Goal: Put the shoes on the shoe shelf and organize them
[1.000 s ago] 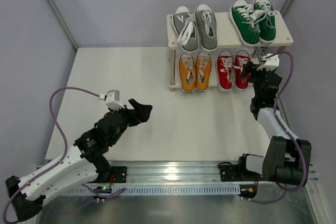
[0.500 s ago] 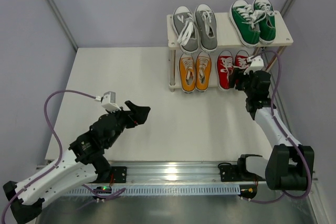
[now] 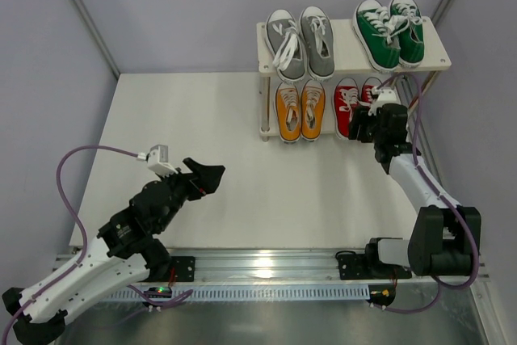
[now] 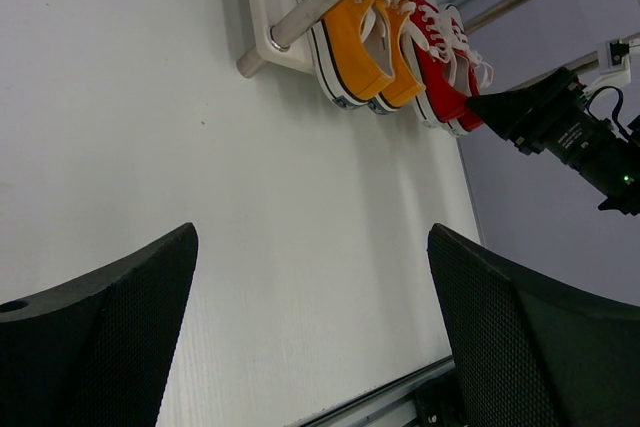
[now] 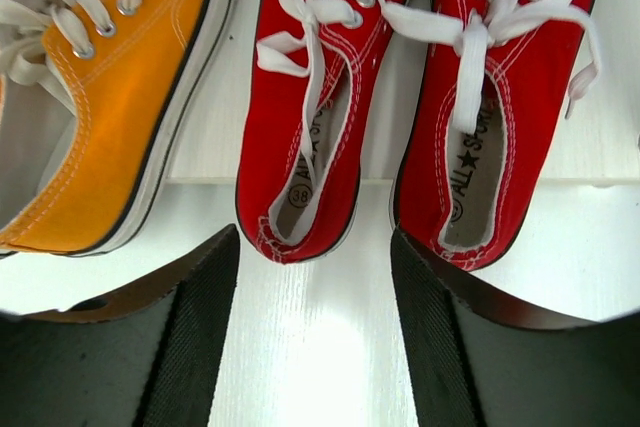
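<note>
Seen from above, the left gripper [image 3: 206,175] hovers over the white table [image 3: 234,143] at the lower left, well apart from every shoe. Its jaws are spread wide with nothing between them. Its wrist camera looks past two dark fingers [image 4: 110,327] across bare tabletop toward the bottom tier of the rack.

The shoe shelf [image 3: 345,56] stands at the back right of the table, against the wall. On its top board a grey pair [image 3: 301,42] sits on the left and a green pair [image 3: 390,31] on the right. On the lower board an orange pair [image 3: 300,109] sits on the left and a red pair [image 3: 348,104] on the right. All heels face the arms.

At the far right, the right gripper [image 3: 363,124] is lowered at the front of the red pair. In its wrist view the jaws are apart and grip nothing. The heel of the red shoe nearer the orange pair lies in line with the gap between the fingertips [image 5: 215,267]. Whether a finger touches that shoe cannot be told
</note>
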Controlling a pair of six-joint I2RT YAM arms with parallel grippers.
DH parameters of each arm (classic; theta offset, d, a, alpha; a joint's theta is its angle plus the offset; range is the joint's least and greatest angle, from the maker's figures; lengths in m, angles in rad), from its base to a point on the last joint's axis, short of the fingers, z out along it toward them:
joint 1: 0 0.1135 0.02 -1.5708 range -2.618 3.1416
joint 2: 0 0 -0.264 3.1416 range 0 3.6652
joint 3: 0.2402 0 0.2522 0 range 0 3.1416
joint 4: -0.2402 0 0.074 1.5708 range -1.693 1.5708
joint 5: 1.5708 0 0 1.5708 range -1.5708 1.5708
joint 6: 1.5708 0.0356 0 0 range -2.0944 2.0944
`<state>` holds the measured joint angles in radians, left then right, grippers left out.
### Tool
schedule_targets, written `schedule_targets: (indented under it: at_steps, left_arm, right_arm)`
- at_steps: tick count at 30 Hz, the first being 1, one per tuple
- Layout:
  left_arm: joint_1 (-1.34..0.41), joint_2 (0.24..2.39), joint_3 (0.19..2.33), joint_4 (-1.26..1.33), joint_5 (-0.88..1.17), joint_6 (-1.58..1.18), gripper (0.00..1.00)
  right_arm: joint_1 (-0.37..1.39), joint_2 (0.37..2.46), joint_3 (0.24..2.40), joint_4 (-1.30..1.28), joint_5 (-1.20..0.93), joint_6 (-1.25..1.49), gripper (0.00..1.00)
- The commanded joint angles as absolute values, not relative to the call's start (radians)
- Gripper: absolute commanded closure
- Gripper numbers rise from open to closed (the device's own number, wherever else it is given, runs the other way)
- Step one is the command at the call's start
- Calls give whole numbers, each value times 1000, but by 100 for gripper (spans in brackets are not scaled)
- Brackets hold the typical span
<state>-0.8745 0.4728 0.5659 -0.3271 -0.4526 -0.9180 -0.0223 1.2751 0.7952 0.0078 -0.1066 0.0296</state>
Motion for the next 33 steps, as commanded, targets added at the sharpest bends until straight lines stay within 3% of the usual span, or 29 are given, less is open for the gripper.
schedule_targets:
  at_steps: [1, 10, 17, 20, 25, 33]
  left_arm:
    - [-868, 465, 558, -325, -477, -933, 7]
    - [-868, 462, 543, -316, -480, -954, 7]
    - [-868, 462, 541, -314, -483, -957, 7]
    - [-868, 456, 545, -321, -489, -959, 7]
    - [-867, 445, 543, -331, -497, -960, 7]
    - [-867, 451, 549, -337, -492, -963, 7]
  right_arm:
    - [-18, 1298, 848, -38, -86, 48, 38]
    - [-18, 1350, 887, -57, -109, 75, 45]
    - [-18, 1425, 943, -48, -42, 103, 72]
    - [-18, 1427, 945, -45, 10, 100, 90]
    - [-18, 1405, 934, -25, 121, 97, 95]
    - [-20, 1430, 962, -12, 192, 89, 95]
